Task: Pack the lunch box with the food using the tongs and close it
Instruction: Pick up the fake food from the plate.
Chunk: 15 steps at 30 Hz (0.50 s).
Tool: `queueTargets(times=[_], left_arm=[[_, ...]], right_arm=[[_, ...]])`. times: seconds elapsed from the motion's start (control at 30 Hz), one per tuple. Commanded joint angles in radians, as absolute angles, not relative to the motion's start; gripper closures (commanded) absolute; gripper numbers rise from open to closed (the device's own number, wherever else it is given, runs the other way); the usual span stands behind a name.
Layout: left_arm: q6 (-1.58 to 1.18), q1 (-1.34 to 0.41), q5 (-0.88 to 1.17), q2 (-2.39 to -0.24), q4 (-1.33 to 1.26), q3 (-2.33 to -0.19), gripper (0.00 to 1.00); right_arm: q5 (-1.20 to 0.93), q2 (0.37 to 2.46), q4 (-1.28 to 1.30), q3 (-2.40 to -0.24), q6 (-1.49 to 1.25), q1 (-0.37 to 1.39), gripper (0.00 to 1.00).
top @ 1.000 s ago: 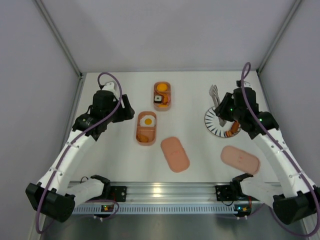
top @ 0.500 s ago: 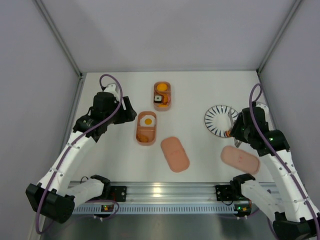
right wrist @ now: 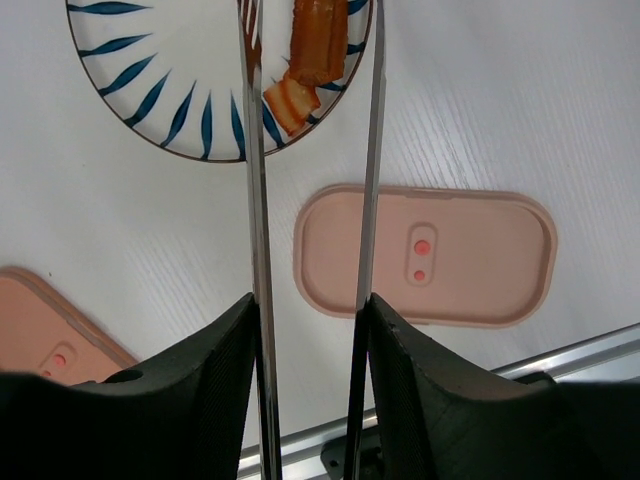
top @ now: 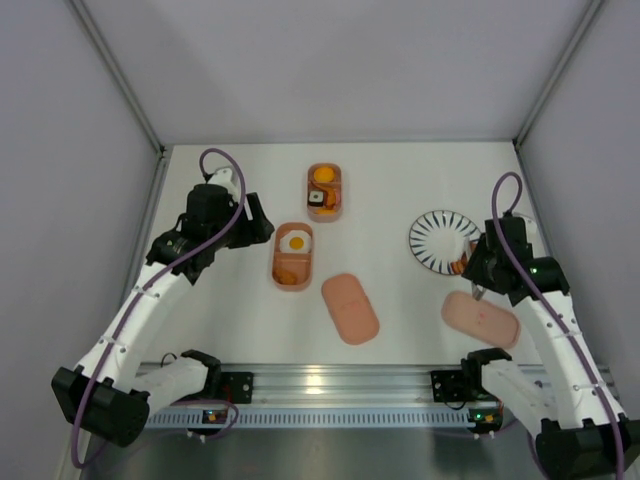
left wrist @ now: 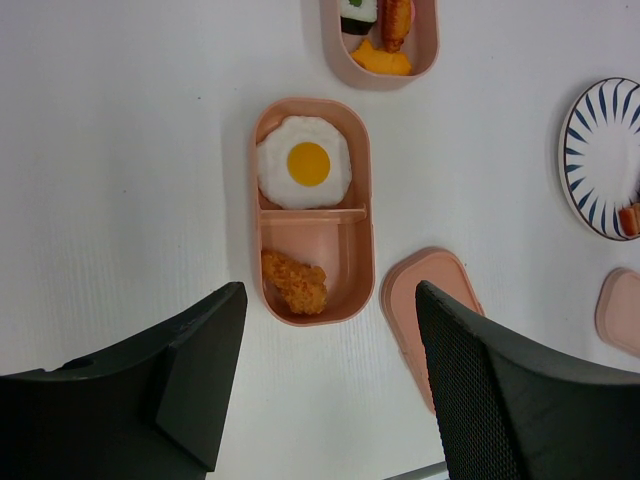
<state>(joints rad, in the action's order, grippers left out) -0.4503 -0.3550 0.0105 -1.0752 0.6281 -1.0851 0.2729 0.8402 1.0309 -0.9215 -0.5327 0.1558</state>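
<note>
nearest the arm bases two flat pink lids lie on the white table [top: 400, 180], well apart from each other: the middle lid [top: 350, 308], set at a slant, and the right lid [top: 480, 318], just in front of the right arm's wrist

just beyond the right lid the right gripper [right wrist: 310, 300] is clamped on the tongs [right wrist: 252, 180]. both thin metal arms run out between its fingers, each pressed against the inner face of a finger, with a gap left between them. the tongs reach over the near edge of the striped plate [top: 430, 235], where brown-red strips [right wrist: 305, 60] lie on the rim between the two arms. the tips run off the top of the wrist view, so i cannot tell if they touch the food

left of the middle lid sits the near tray [left wrist: 370, 260] of the lunch box. a fried egg [left wrist: 305, 162] fills the compartment beyond its divider, and a breaded orange-brown piece [left wrist: 295, 282] lies in the closer one

the left gripper [left wrist: 328, 295] hovers beside that tray, fingers spread wide and holding nothing

farthest back the far tray [top: 342, 195] holds a sushi roll [top: 316, 199], an orange piece [top: 323, 176] and a sausage piece [left wrist: 397, 15]. both trays are uncovered
</note>
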Motion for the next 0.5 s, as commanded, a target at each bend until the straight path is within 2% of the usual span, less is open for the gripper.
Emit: queueTargets(times=[0.0,0.47], left_arm=[[-0.454,-0.351,0.02,-1.055,0.572,-1.077,0.26],[-0.448,-0.351,0.011,-1.06,0.577,-1.08,0.26]], right_arm=[[0.224,0.862,0.974,-0.91,-0.502,0.101,0.56],[0.066,0.91,0.871,-0.848,-0.459,-0.043,0.59]])
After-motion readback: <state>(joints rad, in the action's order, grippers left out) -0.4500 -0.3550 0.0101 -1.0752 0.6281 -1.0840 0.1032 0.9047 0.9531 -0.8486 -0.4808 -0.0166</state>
